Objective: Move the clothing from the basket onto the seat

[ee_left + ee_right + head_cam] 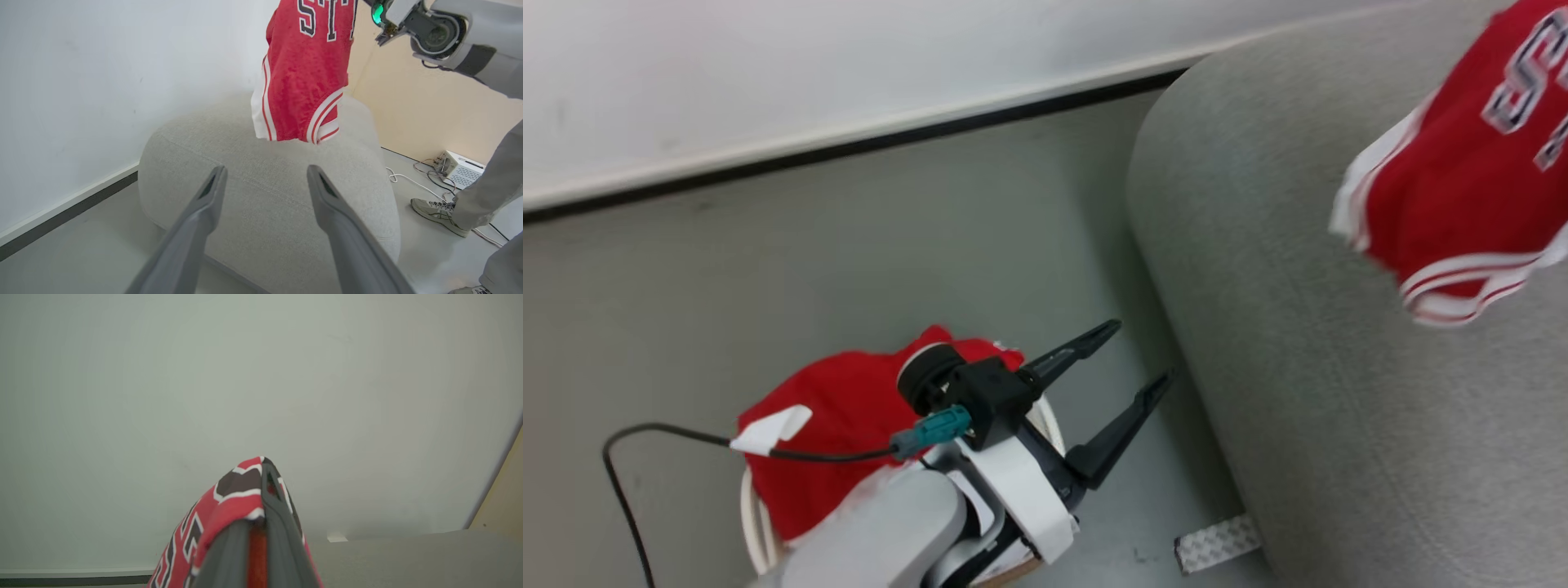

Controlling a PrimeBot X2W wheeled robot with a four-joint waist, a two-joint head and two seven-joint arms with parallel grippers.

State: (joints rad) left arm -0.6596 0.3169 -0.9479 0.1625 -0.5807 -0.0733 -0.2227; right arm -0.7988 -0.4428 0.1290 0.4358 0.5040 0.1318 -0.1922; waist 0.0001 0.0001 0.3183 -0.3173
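Left gripper: fingers apart, empty, near basket. Right gripper: clamped on jersey, hanging over seat. Second red garment: in basket; likely soft, light, limp; pinch a raised fold.

Grey floor bears seat, basket and pale patch.

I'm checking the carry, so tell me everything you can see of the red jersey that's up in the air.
The jersey is soft red cloth with white-and-red striped trim along its edges and black lettering outlined in white. It hangs limp and bunched over the grey seat. The right gripper is shut on a fold of it at the top, cloth wrapped over one finger. Whether its lowest hem brushes the seat cannot be told.
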